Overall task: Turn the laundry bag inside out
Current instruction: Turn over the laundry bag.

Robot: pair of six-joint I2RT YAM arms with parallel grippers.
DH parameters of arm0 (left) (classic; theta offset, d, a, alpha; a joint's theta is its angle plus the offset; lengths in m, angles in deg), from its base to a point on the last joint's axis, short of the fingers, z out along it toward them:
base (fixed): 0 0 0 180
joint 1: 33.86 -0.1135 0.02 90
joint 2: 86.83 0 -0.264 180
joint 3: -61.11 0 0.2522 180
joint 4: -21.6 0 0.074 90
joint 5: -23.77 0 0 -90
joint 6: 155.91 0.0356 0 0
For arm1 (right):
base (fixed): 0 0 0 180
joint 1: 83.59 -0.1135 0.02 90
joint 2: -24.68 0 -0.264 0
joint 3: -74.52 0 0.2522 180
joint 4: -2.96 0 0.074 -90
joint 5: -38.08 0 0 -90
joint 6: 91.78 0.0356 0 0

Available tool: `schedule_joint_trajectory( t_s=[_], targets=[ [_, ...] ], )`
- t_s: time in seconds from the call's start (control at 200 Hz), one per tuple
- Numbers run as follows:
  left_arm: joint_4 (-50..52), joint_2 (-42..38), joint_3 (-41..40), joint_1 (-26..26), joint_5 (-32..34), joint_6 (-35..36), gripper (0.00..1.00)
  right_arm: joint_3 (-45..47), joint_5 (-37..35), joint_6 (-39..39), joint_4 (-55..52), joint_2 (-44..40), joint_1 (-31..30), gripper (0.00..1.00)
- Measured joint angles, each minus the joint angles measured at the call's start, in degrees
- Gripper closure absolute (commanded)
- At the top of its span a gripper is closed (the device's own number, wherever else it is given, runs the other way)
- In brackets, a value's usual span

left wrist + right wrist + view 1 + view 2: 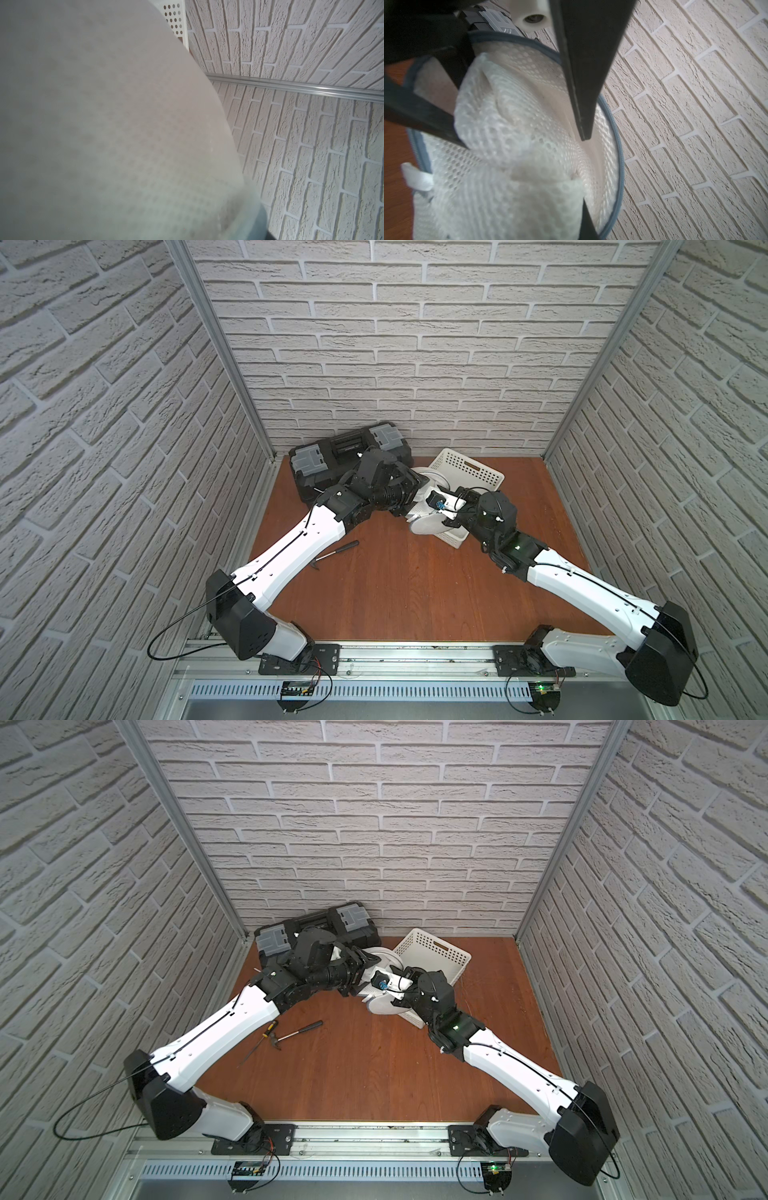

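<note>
The laundry bag (426,524) (384,1006), white mesh with grey trim, hangs between my two grippers just in front of the white basket. In the right wrist view the laundry bag (512,158) bulges out of its round grey rim. My left gripper (525,141) stands open there, its two black fingers (583,83) spread on either side of a fold of mesh. My right gripper (579,220) is shut on the mesh at the bag's edge. Blurred mesh (104,135) covers most of the left wrist view, hiding that gripper's jaws. In both top views the fingertips are hidden by the wrists.
A white perforated basket (469,472) (436,952) lies tilted right behind the bag. A black toolbox (324,460) (282,940) stands at the back left. A hammer (336,551) (297,1033) and a screwdriver (266,1036) lie on the wooden floor beside the left arm. Brick walls enclose three sides.
</note>
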Motion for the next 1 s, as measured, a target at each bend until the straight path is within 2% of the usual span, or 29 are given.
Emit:
schedule_joint_trajectory(
  t_s=[0.3,0.43,0.465,0.495,0.58,0.655,0.765,0.84,1.0],
  targets=[
    [1.27,-0.02,-1.92,0.02,2.21,-1.68,0.72,1.68,-2.01,1.29,-4.81,-1.49,-2.38,0.97],
    [1.11,-0.02,-2.05,0.0,2.64,-1.64,0.9,1.33,-1.97,2.54,-7.15,-1.22,-2.58,0.96],
    [0.98,-0.02,-2.21,0.0,2.67,-1.51,0.95,1.03,-1.84,3.06,-8.15,-1.2,-2.64,0.9],
    [0.81,-0.02,-2.43,0.0,2.62,-1.77,1.0,0.68,-1.6,3.48,-9.2,-1.18,-2.67,0.8],
    [0.33,-0.13,-3.21,-0.13,2.67,-1.53,1.0,-0.81,-0.2,5.66,-12.76,-1.16,-2.71,0.42],
    [0.42,-0.22,-4.13,-0.98,2.71,-0.94,1.0,-3.69,1.84,9.35,-17.42,-1.16,-2.78,0.24],
    [0.63,-0.22,-4.76,-3.39,2.6,1.6,1.0,-9.84,5.18,17.22,-25.64,-1.38,-2.25,0.14],
    [0.44,-0.22,-4.76,-5.51,1.55,4.74,1.0,-13.75,8.68,25.18,-30.71,-2.23,-0.57,0.13],
    [0.02,-0.07,-4.5,-10.21,-3.23,13.14,1.0,-17.22,17.46,42.86,-36.79,-5.62,11.41,0.12]
  ],
)
